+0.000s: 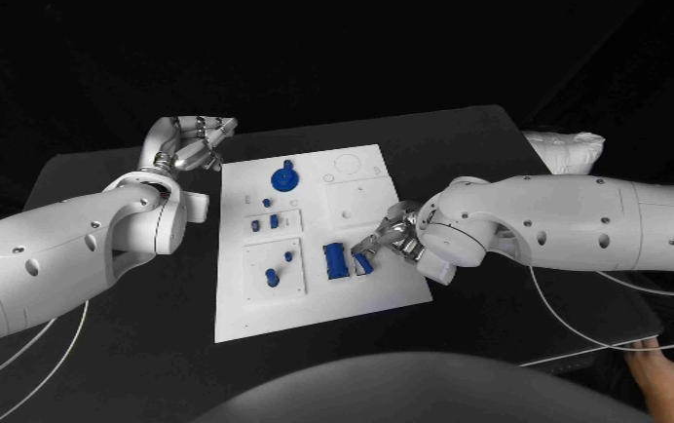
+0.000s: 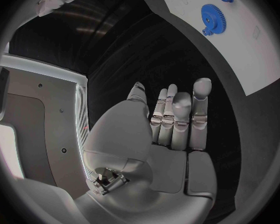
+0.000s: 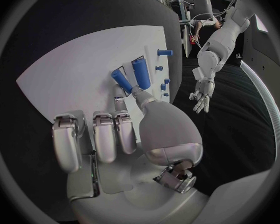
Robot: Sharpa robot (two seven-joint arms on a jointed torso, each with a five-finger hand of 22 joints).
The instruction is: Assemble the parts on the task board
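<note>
Midway along the task board's (image 1: pixel 368 285) right edge, a small blue cylinder (image 1: pixel 362 263) sits pinched at the fingers (image 1: pixel 382 238) of the robot's right hand (image 1: pixel 394 239), just beside a larger blue block (image 1: pixel 336 259) lying on the white plate. From the right wrist, the cylinder (image 3: pixel 122 80) appears tilted, its lower end against the thumb tip, the block (image 3: pixel 140 72) close alongside it; the other fingers (image 3: pixel 104 137) are curled down towards the board. The right arm reaches in from the tabletop's (image 1: pixel 477 135) right edge, forearm low over the black surface, hand angled toward the board's middle.

The left hand (image 1: pixel 191 146) hovers off the board's far left corner, holding nothing. Seen from its own wrist, the left hand (image 2: pixel 168 129) has its fingers (image 2: pixel 200 115) bent and set close side by side, palm bare.

On the board a blue gear (image 1: pixel 285 178) lies near the far edge, toothed and round, also visible from the left wrist as the gear (image 2: pixel 211 18). Several small blue pegs (image 1: pixel 271 221) stand along the board's left half, with another peg (image 1: pixel 270 277) in a recessed square near the near left corner.
</note>
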